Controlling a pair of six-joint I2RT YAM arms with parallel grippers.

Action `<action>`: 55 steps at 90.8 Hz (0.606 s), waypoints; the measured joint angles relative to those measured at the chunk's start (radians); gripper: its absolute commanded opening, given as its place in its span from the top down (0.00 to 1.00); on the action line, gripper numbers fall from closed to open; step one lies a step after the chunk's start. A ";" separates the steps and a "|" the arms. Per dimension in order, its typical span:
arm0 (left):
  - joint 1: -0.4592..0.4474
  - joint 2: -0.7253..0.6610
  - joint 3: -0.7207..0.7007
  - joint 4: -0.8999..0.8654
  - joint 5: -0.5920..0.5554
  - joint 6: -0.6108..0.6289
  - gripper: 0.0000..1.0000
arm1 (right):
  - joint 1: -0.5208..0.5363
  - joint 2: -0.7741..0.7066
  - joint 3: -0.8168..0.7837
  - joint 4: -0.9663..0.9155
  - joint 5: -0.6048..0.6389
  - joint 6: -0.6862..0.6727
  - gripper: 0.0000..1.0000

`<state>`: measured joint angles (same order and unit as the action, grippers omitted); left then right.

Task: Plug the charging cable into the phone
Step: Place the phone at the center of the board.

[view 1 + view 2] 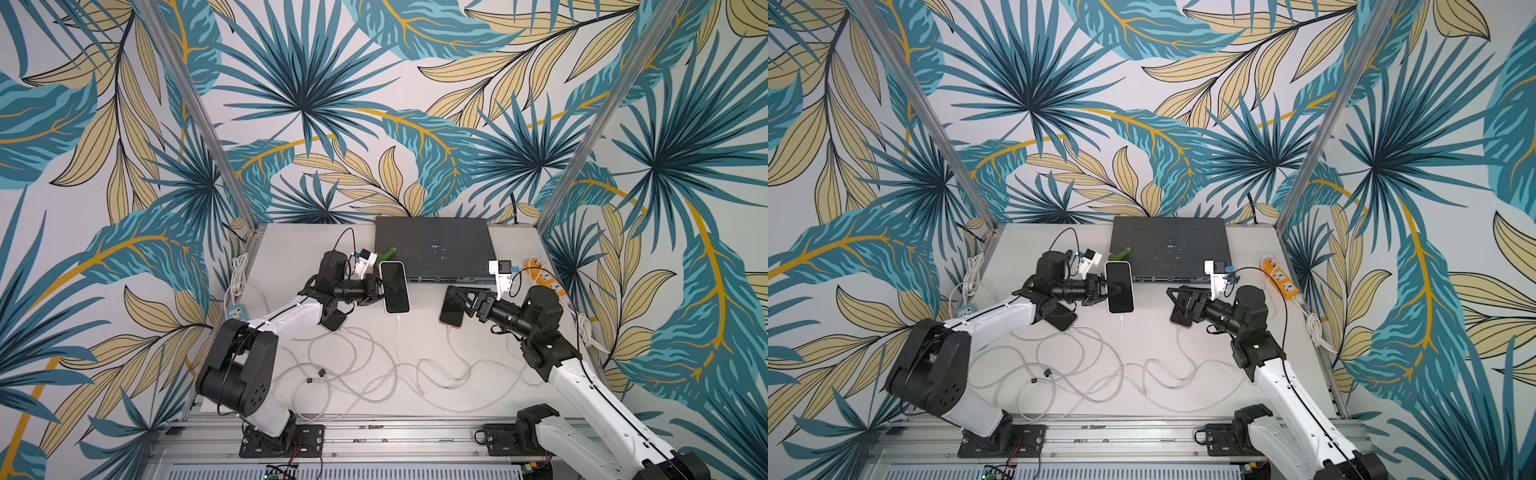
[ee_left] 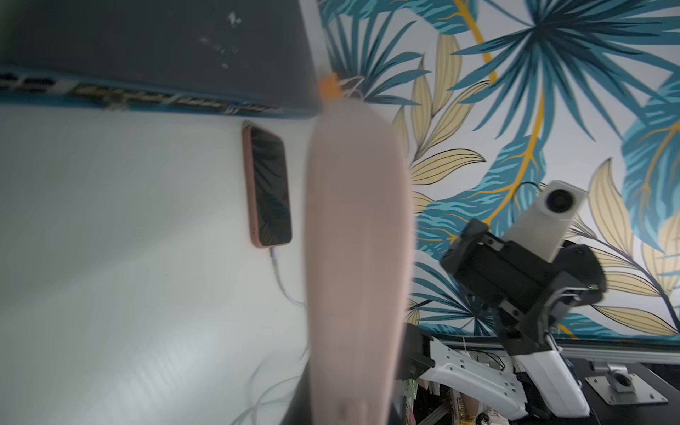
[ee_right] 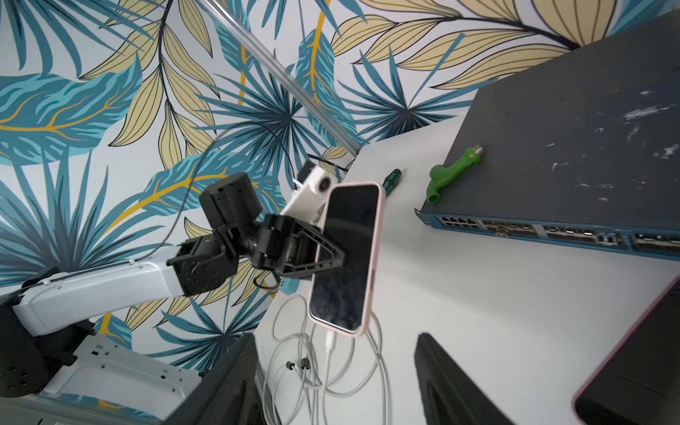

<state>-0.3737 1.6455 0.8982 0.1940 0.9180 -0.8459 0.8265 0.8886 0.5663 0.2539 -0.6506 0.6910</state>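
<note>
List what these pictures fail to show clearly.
- Left wrist view: the held phone is a close blur and hides what lies behind it.
- Right wrist view: the second phone is cut off by the edge.
- Both top views: a flat dark object is half hidden under the left arm.

Cabled phone (image 1: 1121, 302) in left claw (image 1: 1111, 289)

Teal-and-tan palm-leaf wallpapered walls (image 1: 374, 83), silver aluminium corner posts (image 1: 199, 112), pale grey tabletop (image 1: 291, 249), grooved aluminium front rail (image 1: 395, 432), soft even light
</note>
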 measured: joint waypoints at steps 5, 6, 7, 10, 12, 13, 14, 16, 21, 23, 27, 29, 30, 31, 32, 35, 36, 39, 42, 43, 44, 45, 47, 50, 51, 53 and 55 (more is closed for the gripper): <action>-0.024 0.058 -0.006 -0.005 -0.028 0.001 1.00 | -0.013 -0.003 -0.006 -0.011 0.008 0.000 0.30; -0.028 0.067 -0.006 -0.005 -0.032 0.002 1.00 | -0.015 -0.003 -0.008 -0.013 0.012 0.001 0.30; -0.034 0.077 -0.006 -0.003 -0.037 0.002 1.00 | -0.018 -0.003 -0.009 -0.016 0.014 0.000 0.30; -0.053 0.108 -0.002 -0.002 -0.050 0.003 1.00 | -0.024 0.000 -0.013 -0.021 0.016 0.001 0.30; -0.063 0.124 0.002 -0.001 -0.053 0.004 1.00 | -0.027 0.002 -0.015 -0.026 0.016 0.000 0.30; -0.069 0.135 0.004 0.001 -0.057 0.004 1.00 | -0.027 0.004 -0.016 -0.028 0.016 0.000 0.30; -0.075 0.146 0.007 0.002 -0.058 0.004 1.00 | -0.028 0.006 -0.016 -0.031 0.016 0.000 0.30; -0.085 0.170 0.014 0.006 -0.063 0.004 1.00 | -0.029 0.011 -0.016 -0.035 0.015 0.000 0.30; -0.107 0.229 0.035 0.018 -0.073 0.004 1.00 | -0.029 0.020 -0.016 -0.046 0.014 -0.002 0.30; -0.113 0.251 0.042 0.022 -0.077 0.003 1.00 | -0.029 0.024 -0.016 -0.051 0.014 -0.003 0.30; -0.122 0.288 0.053 0.026 -0.087 0.003 1.00 | -0.029 0.030 -0.014 -0.062 0.013 -0.005 0.30; -0.123 0.307 0.058 0.027 -0.095 0.003 1.00 | -0.029 0.033 -0.014 -0.066 0.013 -0.006 0.29; -0.123 0.314 0.059 0.026 -0.097 0.003 1.00 | -0.029 0.035 -0.013 -0.068 0.011 -0.007 0.30; -0.123 0.320 0.061 0.026 -0.101 0.003 1.00 | -0.029 0.036 -0.013 -0.069 0.011 -0.007 0.30; -0.123 0.326 0.062 0.024 -0.105 0.002 1.00 | -0.029 0.038 -0.013 -0.070 0.011 -0.007 0.30; -0.121 0.339 0.069 0.021 -0.097 -0.002 0.95 | -0.029 0.042 -0.011 -0.072 0.010 -0.008 0.30; -0.121 0.341 0.072 0.017 -0.095 -0.002 0.93 | -0.029 0.043 -0.011 -0.073 0.009 -0.008 0.30; -0.119 0.343 0.085 0.003 -0.097 0.002 0.88 | -0.029 0.050 -0.010 -0.074 0.007 -0.008 0.30; -0.119 0.343 0.099 -0.011 -0.107 0.009 0.81 | -0.030 0.056 -0.009 -0.076 0.007 -0.011 0.30; -0.119 0.343 0.103 -0.014 -0.112 0.011 0.78 | -0.030 0.059 -0.009 -0.076 0.007 -0.011 0.30; -0.119 0.343 0.107 -0.018 -0.116 0.014 0.75 | -0.030 0.063 -0.009 -0.076 0.006 -0.011 0.30; -0.119 0.343 0.112 -0.021 -0.121 0.014 0.71 | -0.030 0.065 -0.009 -0.077 0.007 -0.011 0.30; -0.120 0.343 0.121 -0.027 -0.131 0.027 0.61 | -0.030 0.072 -0.009 -0.077 0.006 -0.011 0.30; -0.121 0.343 0.134 -0.035 -0.141 0.038 0.45 | -0.030 0.081 -0.009 -0.079 0.007 -0.011 0.30; -0.122 0.343 0.137 -0.037 -0.145 0.035 0.40 | -0.030 0.084 -0.009 -0.079 0.007 -0.011 0.29; -0.121 0.343 0.145 -0.046 -0.152 0.045 0.32 | -0.030 0.091 -0.009 -0.080 0.006 -0.011 0.29; -0.121 0.343 0.153 -0.060 -0.163 0.050 0.26 | -0.030 0.098 -0.009 -0.080 0.007 -0.011 0.29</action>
<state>-0.4950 1.9881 1.0515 0.1337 0.7555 -0.7963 0.7963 0.9867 0.5575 0.1738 -0.6437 0.6796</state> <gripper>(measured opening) 0.537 0.706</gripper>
